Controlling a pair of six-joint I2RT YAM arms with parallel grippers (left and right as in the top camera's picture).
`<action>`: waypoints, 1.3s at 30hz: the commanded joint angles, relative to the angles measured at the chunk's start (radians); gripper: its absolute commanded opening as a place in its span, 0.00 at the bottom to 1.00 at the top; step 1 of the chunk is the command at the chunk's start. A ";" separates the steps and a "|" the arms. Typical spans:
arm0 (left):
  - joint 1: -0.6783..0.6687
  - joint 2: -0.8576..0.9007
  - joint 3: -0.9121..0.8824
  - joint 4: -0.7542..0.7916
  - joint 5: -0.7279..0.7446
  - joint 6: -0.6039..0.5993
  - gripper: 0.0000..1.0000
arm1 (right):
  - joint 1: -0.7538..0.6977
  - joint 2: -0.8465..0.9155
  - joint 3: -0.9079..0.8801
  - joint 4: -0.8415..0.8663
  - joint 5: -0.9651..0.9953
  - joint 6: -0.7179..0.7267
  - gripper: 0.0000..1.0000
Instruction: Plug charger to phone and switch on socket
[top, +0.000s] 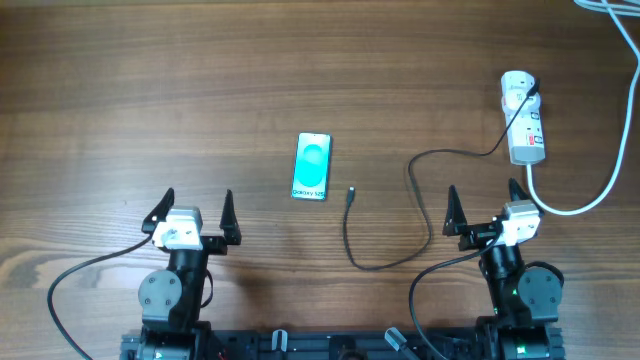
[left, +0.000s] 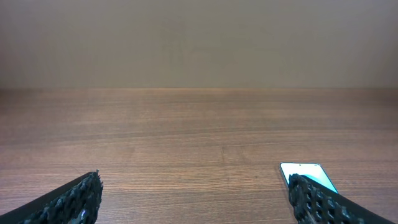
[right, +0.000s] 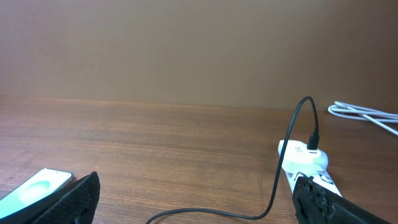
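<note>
The phone lies flat mid-table, its cyan screen up; it also shows in the left wrist view and the right wrist view. The charger, a thin black cable, loops from its plug tip just right of the phone to the white adapter on the socket at the far right; both also show in the right wrist view, the cable and the socket. My left gripper is open and empty near the front left. My right gripper is open and empty, front right.
The socket's thick white lead curves along the right edge and runs off the top right corner. Black robot cables trail from both arm bases at the front. A plain wall stands behind the table's far edge.
</note>
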 joint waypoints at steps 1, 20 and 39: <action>-0.004 -0.009 -0.004 0.000 0.005 0.012 1.00 | 0.003 -0.005 -0.001 0.003 0.013 -0.017 1.00; -0.004 -0.008 0.005 0.460 0.531 -0.117 1.00 | 0.003 -0.005 -0.001 0.003 0.013 -0.017 1.00; -0.004 1.005 1.165 -0.513 0.540 -0.125 1.00 | 0.003 -0.005 -0.001 0.003 0.013 -0.017 1.00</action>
